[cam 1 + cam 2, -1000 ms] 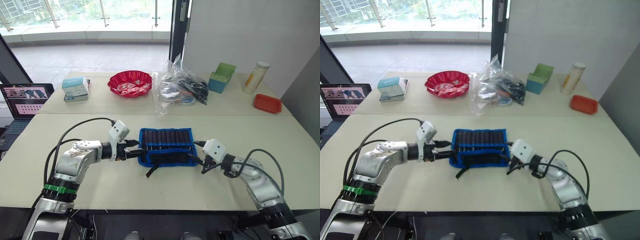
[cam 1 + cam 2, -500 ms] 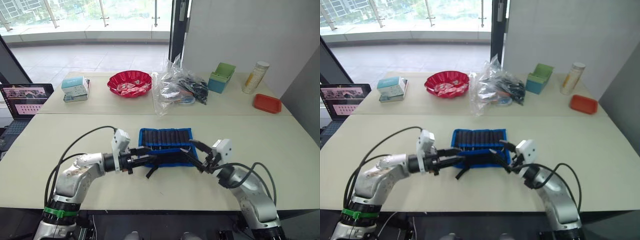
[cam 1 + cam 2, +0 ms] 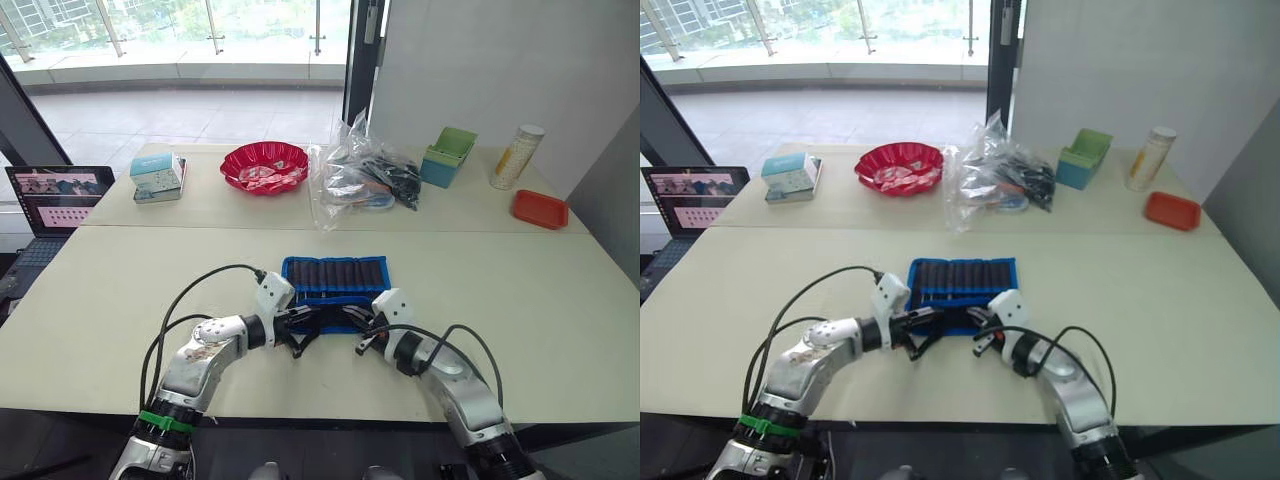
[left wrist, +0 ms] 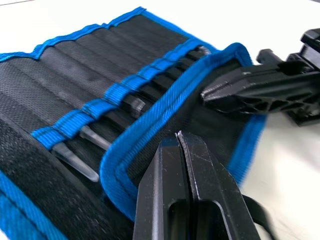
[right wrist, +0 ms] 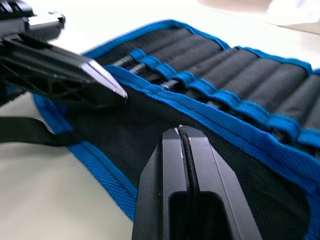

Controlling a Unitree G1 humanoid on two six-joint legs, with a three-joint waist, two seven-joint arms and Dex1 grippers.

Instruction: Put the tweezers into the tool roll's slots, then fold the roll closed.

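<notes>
The tool roll (image 3: 335,275), black fabric with blue edging, lies open near the table's front middle. Its near flap (image 4: 200,105) lies low, folded over the roll. Slim tweezers (image 4: 90,142) sit in the slots (image 5: 235,70) behind the flap. My left gripper (image 3: 310,318) is shut on the flap's black fabric from the left, and its fingers (image 4: 195,190) are pressed together. My right gripper (image 3: 358,326) is shut on the same flap from the right, with its fingers (image 5: 200,180) together on the fabric. The black strap (image 5: 30,132) trails on the table beside the flap.
At the back stand a red bowl (image 3: 263,165), a clear bag of tools (image 3: 360,178), a teal box (image 3: 447,155), a bottle (image 3: 518,155) and a red tray (image 3: 540,208). A small box (image 3: 157,177) and a laptop (image 3: 58,195) sit at the left.
Both grippers moved in from the roll's sides to its near flap and closed on it. The flap lies about as it did before. The camera shifted slightly.
</notes>
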